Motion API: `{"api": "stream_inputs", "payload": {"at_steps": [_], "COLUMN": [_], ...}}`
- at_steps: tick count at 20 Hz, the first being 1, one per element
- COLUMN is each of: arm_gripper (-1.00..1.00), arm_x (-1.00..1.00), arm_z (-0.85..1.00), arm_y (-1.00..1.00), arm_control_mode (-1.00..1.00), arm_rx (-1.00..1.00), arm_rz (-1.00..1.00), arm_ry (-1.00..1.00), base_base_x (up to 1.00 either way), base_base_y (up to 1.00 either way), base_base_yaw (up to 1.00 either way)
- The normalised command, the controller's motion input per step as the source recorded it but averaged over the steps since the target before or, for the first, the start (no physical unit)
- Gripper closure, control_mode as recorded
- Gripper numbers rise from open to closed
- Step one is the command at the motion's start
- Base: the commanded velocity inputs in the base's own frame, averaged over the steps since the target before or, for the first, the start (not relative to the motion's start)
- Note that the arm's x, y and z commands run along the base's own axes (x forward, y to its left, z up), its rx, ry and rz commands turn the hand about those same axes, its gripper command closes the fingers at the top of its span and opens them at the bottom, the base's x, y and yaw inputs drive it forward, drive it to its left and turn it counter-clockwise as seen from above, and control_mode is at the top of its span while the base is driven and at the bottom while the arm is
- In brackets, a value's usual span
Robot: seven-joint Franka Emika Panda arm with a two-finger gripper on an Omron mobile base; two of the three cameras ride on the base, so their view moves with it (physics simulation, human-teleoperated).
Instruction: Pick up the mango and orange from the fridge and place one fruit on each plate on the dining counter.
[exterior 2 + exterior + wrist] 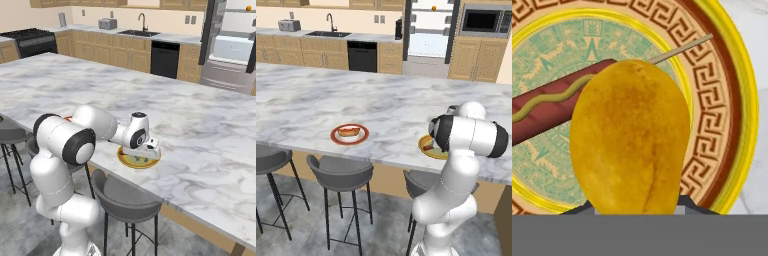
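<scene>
In the hand view my gripper (637,207) is shut on the mango (631,140), a large yellow-orange fruit held upright between the finger tips. Just beneath it lies the yellow-rimmed plate (732,100) with a greenish patterned centre and a sausage on a stick (547,112). The right base view shows the gripper (148,148) low over that plate (131,161) near the dining counter's (190,130) front edge. The red-rimmed plate (336,136) sits to the left with a hot dog on it. Far behind, the orange (434,8) rests on an upper shelf of the open fridge (428,35).
Grey stools (338,172) stand along the counter's near side, under the plates. The wall counter with sink (328,34), a black dishwasher (362,56) and a built-in microwave (483,21) line the far wall. The marble top stretches wide behind the plates.
</scene>
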Motion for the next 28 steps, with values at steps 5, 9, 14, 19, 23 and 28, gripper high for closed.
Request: {"api": "stream_inputs", "payload": {"at_steps": [5, 9, 14, 19, 23, 28], "arm_gripper": [-1.00, -1.00, -1.00, -1.00, -1.00, -1.00], "arm_x": [0.00, 0.00, 0.00, -0.12, -0.56, -0.97], "arm_z": [0.00, 0.00, 0.00, 0.18, 0.75, 0.99], "arm_y": [0.00, 0.00, 0.00, 0.00, 0.01, 0.17], "arm_control_mode": [-1.00, -1.00, -1.00, -1.00, -1.00, -1.00], "arm_rx": [0.00, 0.00, 0.00, 0.03, 0.09, 0.11], "arm_rz": [0.00, 0.00, 0.00, 0.00, 0.01, 0.03], "arm_ry": [0.00, 0.00, 0.00, -0.01, -0.09, -0.10], "base_base_x": [0.00, 0.00, 0.00, 0.00, 0.00, 0.00], "base_base_y": [0.00, 0.00, 0.00, 0.00, 0.00, 0.00], "base_base_yaw": [0.00, 0.00, 0.00, 0.00, 0.00, 0.00]}}
